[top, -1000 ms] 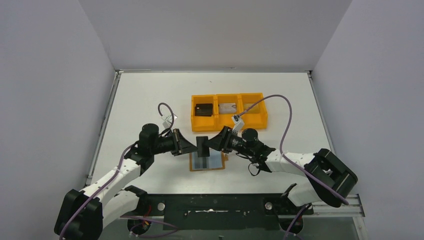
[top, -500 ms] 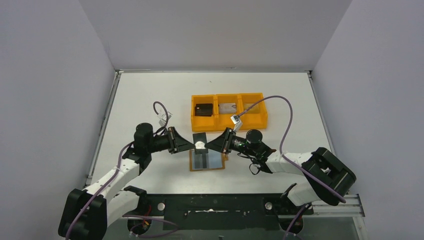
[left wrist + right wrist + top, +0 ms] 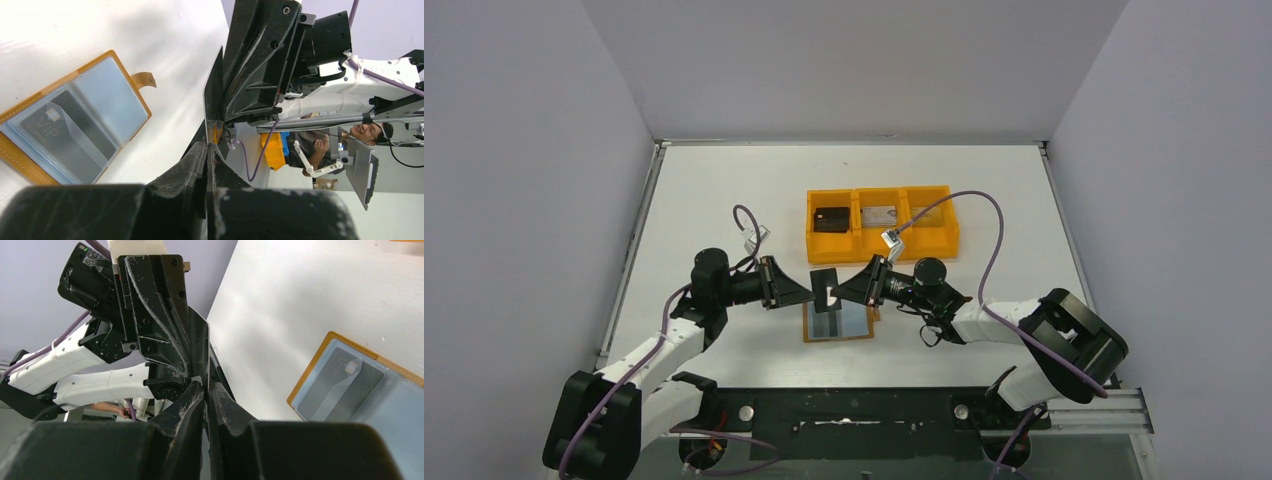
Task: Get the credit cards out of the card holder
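Table (image 3: 704,200): white, fills mid-frame; orange tray (image 3: 934,243): upper centre, three compartments, you see a dark card (image 3: 831,218) in the left one and a silvery card (image 3: 881,215) in the middle one; card holder (image 3: 854,322): open and flat at lower centre, just below the fingertips, a VIP card (image 3: 55,132) lodged in one pocket; your left gripper (image 3: 809,293) and right gripper (image 3: 838,291): tip to tip above the holder, each with jaws pressed together on one held card (image 3: 823,280); that card: dark, raised off the table.
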Motion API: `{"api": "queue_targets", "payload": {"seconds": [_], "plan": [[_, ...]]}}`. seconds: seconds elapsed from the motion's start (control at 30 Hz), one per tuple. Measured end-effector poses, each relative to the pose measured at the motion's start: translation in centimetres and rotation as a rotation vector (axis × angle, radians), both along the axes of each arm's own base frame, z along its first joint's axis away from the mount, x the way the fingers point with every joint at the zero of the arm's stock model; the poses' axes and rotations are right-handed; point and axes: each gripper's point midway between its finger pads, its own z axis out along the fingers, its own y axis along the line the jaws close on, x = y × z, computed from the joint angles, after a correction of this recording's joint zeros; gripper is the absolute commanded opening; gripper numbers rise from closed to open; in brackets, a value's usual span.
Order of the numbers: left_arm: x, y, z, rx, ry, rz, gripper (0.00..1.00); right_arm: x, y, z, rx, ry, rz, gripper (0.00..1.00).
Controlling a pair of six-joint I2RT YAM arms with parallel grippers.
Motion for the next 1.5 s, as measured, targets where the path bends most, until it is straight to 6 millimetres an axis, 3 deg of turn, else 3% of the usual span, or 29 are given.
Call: {"api": "queue_targets", "payload": {"seconds": [0.13, 0.23, 0.37, 0.6, 0.87, 1.17, 1.3, 1.5], "plan": [[-0.1, 0.1, -0.4, 0.003, 0.008, 0.003, 0.0, -0.1, 0.0, 0.3, 0.007, -0.005, 0.003, 0.01], [-0.2, 0.1, -0.5, 0.004, 0.01, 0.004, 0.33, -0.1, 0.0, 0.5, 0.012, -0.007, 0.002, 0.0], [-0.5, 0.1, -0.3, 0.001, 0.004, -0.009, 0.59, 0.1, -0.1, 0.7, 0.009, -0.014, -0.012, 0.0], [0.7, 1.4, -0.3, 0.126, -0.053, 0.099, 0.82, 0.9, -1.3, 0.0, -0.074, -0.029, -0.093, 0.0], [3.7, 5.6, 1.3, 0.391, -0.164, 0.348, 0.86, 2.8, -3.6, -0.9, -0.251, -0.081, -0.245, 0.0], [5.8, 12.2, 4.6, 0.629, -0.299, 0.662, 0.88, 4.6, -5.3, -0.4, -0.406, -0.207, -0.332, 0.0], [6.0, 14.1, 4.4, 0.706, -0.322, 0.735, 0.88, 6.0, -5.6, 1.2, -0.477, -0.321, -0.342, 0.0], [6.1, 15.5, 3.3, 0.775, -0.315, 0.773, 0.88, 8.6, -5.1, 4.7, -0.579, -0.553, -0.329, 0.0]]}}
